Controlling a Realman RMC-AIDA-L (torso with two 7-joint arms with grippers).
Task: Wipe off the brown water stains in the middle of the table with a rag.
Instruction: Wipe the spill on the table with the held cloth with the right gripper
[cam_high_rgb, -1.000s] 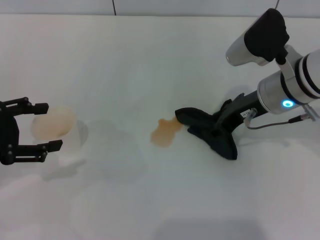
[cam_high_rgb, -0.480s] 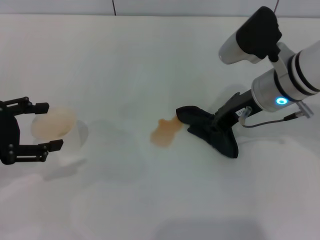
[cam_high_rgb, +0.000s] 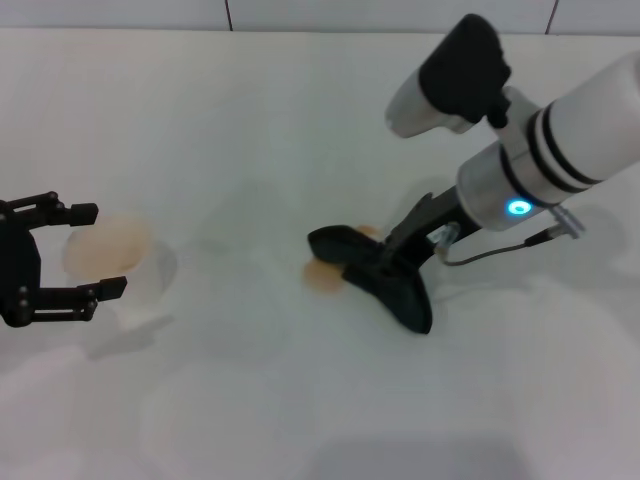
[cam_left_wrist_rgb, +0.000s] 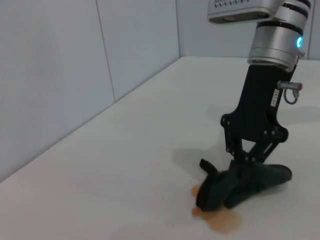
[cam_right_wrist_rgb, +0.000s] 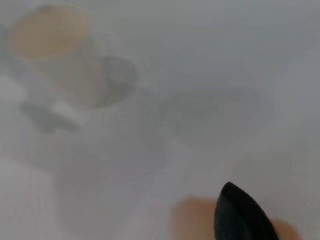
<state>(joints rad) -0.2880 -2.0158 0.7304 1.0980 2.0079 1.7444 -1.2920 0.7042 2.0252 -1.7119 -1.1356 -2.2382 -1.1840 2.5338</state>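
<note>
From my head camera, my right gripper reaches in from three o'clock, its fingers pinched tight on the black rag, which lies pressed on the white table over the right part of the brown water stains; the orange-brown blot peeks out at the rag's nine o'clock edge, near the middle of the table. At the far nine o'clock edge my left gripper has its fingers spread wide on either side of a pale plastic cup with a tan inside; I cannot tell whether they touch it. My left wrist camera shows the right gripper standing steeply over the rag, fingers clamped into its lumpy folds, with the stain showing beneath the cloth's near edge. In my right wrist camera one black corner of the rag sits on the orange blot, and the cup is well apart, blurred
</note>
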